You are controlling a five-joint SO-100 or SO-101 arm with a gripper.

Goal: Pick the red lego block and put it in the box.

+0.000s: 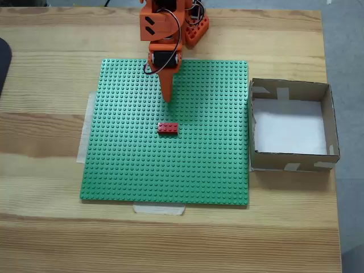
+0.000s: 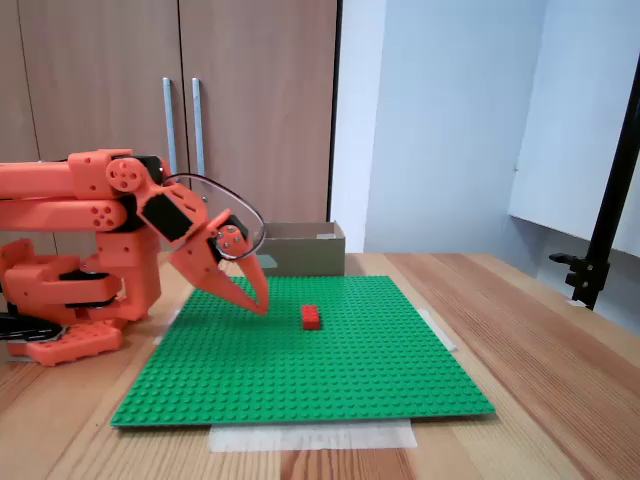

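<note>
Red lego block [image 1: 168, 128] and the jaws: the jaws [image 1: 168, 98] appear drawn together into a single downward point, holding nothing, and hang just above the green baseplate [image 1: 210, 165]. In a fixed view from above, the block lies a short way below the tip in the picture, almost straight ahead of it along the arm's reach, with bare studs between the two. Its long axis runs left to right in that view, across the line of reach. In a fixed view from the side, the tip [image 2: 262, 303] sits left of the block [image 2: 311, 318], near but apart, with the block resting flat on the baseplate. The coming move is judged to be a short advance with the jaws opened. The box [image 1: 293, 126] stands on the worktop [image 1: 45, 131] just beside the baseplate's right edge in the view from above, open and with its white bottom bare. No brand, label or readable writing appears on any item.
</note>
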